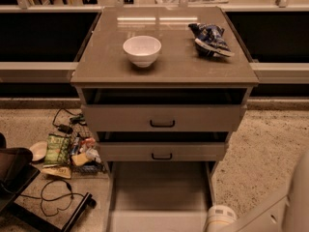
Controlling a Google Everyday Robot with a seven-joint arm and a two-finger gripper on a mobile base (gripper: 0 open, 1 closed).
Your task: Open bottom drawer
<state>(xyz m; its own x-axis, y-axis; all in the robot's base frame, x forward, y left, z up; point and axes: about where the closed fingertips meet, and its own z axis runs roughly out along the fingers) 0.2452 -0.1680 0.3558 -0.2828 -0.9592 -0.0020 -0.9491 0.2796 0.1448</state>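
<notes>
The grey-beige cabinet (164, 69) has three drawers. The bottom drawer (159, 192) is pulled far out, and its plain flat grey inside shows at the lower edge of the camera view. Its front and handle are cut off below the frame. The mid-sized drawer (161, 151) and the widest top drawer (161, 117) each stand slightly out, with black bar handles. My white arm (270, 211) comes in at the bottom right, with a round white joint (219, 216) beside the bottom drawer's right side. My gripper is below the frame edge, out of view.
A white bowl (142, 50) and a blue snack bag (210, 37) sit on the cabinet top. Snack packets, a plate and black cables (63, 151) lie on the floor at left, next to a black chair base (14, 173). Speckled floor lies at right.
</notes>
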